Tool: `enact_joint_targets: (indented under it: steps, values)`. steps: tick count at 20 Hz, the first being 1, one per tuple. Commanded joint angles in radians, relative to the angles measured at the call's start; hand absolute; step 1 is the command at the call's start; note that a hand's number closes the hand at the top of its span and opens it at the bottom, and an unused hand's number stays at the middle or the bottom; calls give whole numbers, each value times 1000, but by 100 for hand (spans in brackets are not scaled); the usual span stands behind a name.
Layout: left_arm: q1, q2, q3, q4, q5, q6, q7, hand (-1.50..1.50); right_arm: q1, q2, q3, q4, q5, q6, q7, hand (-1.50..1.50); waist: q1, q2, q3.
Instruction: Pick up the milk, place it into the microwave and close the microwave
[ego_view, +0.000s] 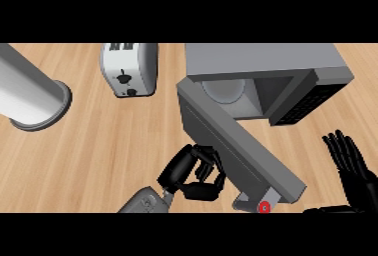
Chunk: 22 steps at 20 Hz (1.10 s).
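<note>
The grey microwave (266, 62) stands at the upper right with its cavity open and a pale round turntable (221, 92) showing inside. Its door (236, 145) swings out toward me, slanting down to the lower right. A small grey-white bracket with a red round spot (263, 206), part of the door, sits at the door's near end, partly hidden. My left hand (193, 175) is beside the door's left face with its fingers curled, holding nothing I can see. My right hand (353, 167) rests open at the right edge, fingers up.
A white toaster (129, 67) stands at the back, left of the microwave. A large grey-white cylinder (29, 95) lies at the far left. The wooden counter (111, 140) spreads between them.
</note>
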Motion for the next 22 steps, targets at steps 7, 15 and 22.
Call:
enact_joint_targets:
  steps: [7, 15, 22]
  values:
    - [-201, -3, -227, 220, 327, 206, -42, 150, 50, -20, 26, -263, -157, 90, 147, -150, -41, 11, -1]
    - [-299, -3, -255, 196, 505, 299, -126, 150, 38, -87, 42, -348, -245, 162, 242, -150, -100, 26, -3]
    - [-365, -3, -227, 186, 630, 474, -169, 150, 10, -132, 49, -409, -261, 185, 290, -150, -130, 32, -3]
